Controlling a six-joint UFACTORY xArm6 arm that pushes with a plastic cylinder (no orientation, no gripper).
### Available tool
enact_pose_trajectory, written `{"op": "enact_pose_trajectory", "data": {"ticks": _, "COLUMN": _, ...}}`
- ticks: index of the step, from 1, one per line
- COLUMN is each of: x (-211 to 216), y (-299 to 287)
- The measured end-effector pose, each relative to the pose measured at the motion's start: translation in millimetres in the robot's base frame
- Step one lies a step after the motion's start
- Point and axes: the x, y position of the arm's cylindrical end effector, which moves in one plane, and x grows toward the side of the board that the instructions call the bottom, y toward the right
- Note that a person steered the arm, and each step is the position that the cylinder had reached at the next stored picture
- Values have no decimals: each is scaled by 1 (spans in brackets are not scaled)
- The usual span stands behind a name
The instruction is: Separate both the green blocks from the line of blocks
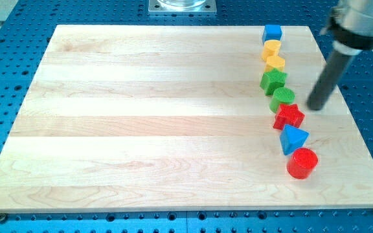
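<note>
On the wooden counter [141, 116] a line of eight blocks was seen running down the view's right. The green star block [273, 81] and green round block [283, 98] sat mid-line, just left of my tip [316, 107]. No pincer was fitted, no writing legible.

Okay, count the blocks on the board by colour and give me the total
Blue: 2, cube and triangular block
Yellow: 2, and
Green: 2, star-like and round
Red: 2, star and cylinder
Total: 8
</note>
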Motion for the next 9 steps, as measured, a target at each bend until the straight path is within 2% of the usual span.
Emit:
{"op": "enact_pose_trajectory", "data": {"ticks": 3, "x": 2, "y": -183}}
{"op": "enact_pose_trajectory", "data": {"ticks": 5, "x": -6, "y": -51}}
{"op": "enact_pose_trajectory", "data": {"ticks": 6, "x": -41, "y": -13}}
{"op": "enact_pose_trajectory", "data": {"ticks": 7, "x": -44, "y": -11}}
{"op": "enact_pose_trajectory", "data": {"ticks": 8, "x": -64, "y": 19}}
{"op": "enact_pose_trajectory", "data": {"ticks": 9, "x": -65, "y": -16}}
